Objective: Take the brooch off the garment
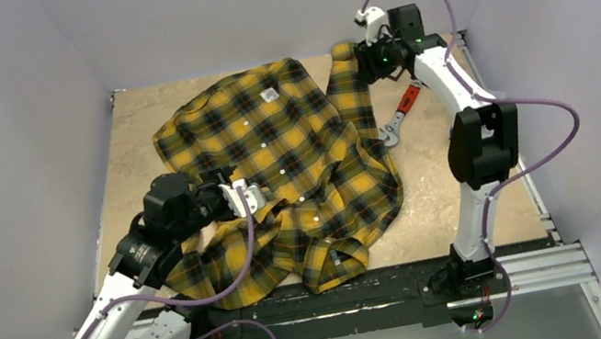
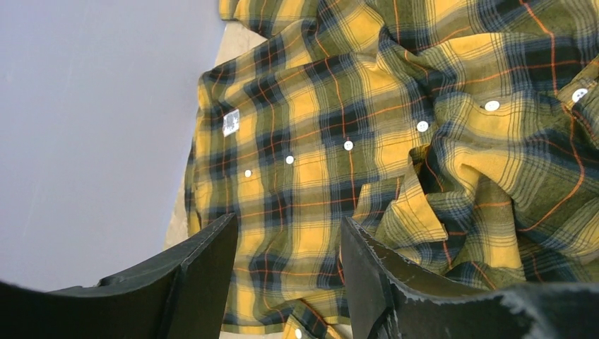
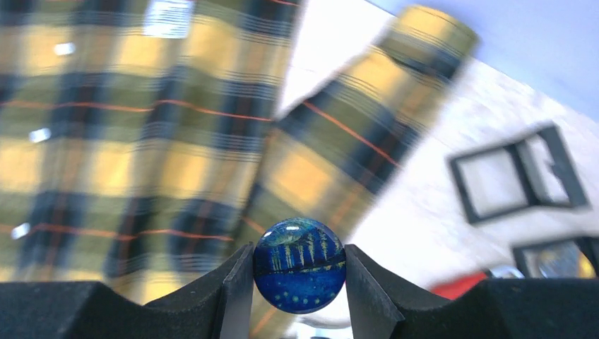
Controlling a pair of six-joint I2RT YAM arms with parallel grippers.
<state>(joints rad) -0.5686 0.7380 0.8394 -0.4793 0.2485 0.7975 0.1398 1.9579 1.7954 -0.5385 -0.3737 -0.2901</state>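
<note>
The yellow and black plaid shirt [image 1: 288,172] lies spread and rumpled across the table, with white buttons and a small white label [image 1: 269,96]. My right gripper [image 3: 299,272] is shut on a round blue brooch [image 3: 299,265] with a painted night scene, held above the shirt's far sleeve [image 3: 346,152]. In the top view the right gripper [image 1: 363,60] is at the far right of the shirt. My left gripper [image 2: 289,282] is open and empty high above the shirt [image 2: 367,134]; in the top view it [image 1: 246,199] is over the shirt's left-middle part.
A red-handled metal tool [image 1: 399,113] lies on the table right of the shirt. White walls enclose the table on three sides. Dark square frames [image 3: 516,173] show on the table in the right wrist view. A black rail [image 1: 347,296] runs along the near edge.
</note>
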